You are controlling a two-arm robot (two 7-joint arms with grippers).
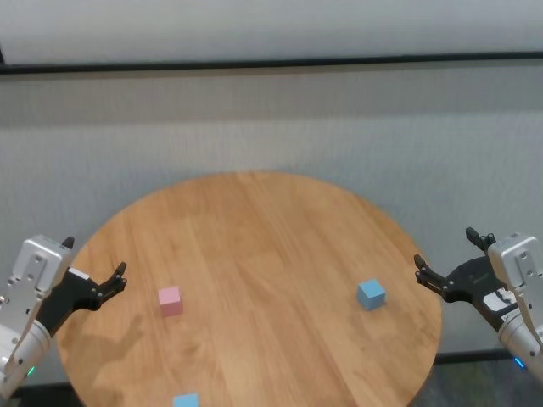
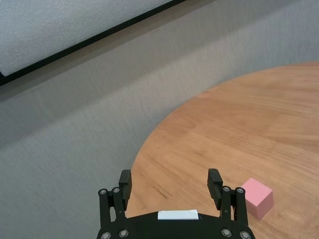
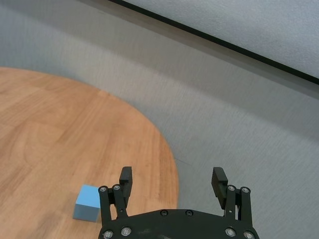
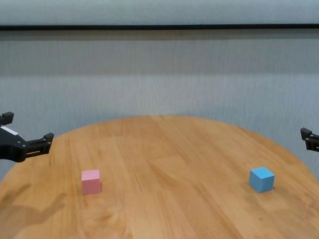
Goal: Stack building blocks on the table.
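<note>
We take the pink block [image 1: 170, 300] as our reference point. It sits flat on the round wooden table [image 1: 254, 246], on the robot's left half of the top, and touches nothing.

The left gripper [image 1: 95, 270] hovers just beside the pink block, on its outer side, above the table's left rim. Its fingers stand spread apart and hold nothing. In the left wrist view we see the same gripper [image 2: 170, 181] with both fingertips [image 2: 214, 177] clear of the wood, and the pink block [image 2: 256, 197] lying off to one side of the fingers, not between them.

One light blue block [image 1: 371, 293] sits well apart from the pink block, across the table on the robot's right half, at about the same depth. It rests flat and alone, turned slightly so that a corner faces the robot. The chest view confirms this: pink block [image 4: 90, 181] on the left and light blue block [image 4: 262, 179] on the right, with bare planks between them.

The right gripper [image 1: 447, 257] is farthest from the pink block, beyond the light blue block and out past the table's right rim. Its fingers are likewise spread and empty. The right wrist view shows this gripper [image 3: 173, 179] with the light blue block [image 3: 88, 202] lying outside its fingers.

A second light blue block [image 1: 186, 400] lies nearer the robot than the pink block, close to the table's near edge and only partly in frame. No block rests on another.
</note>
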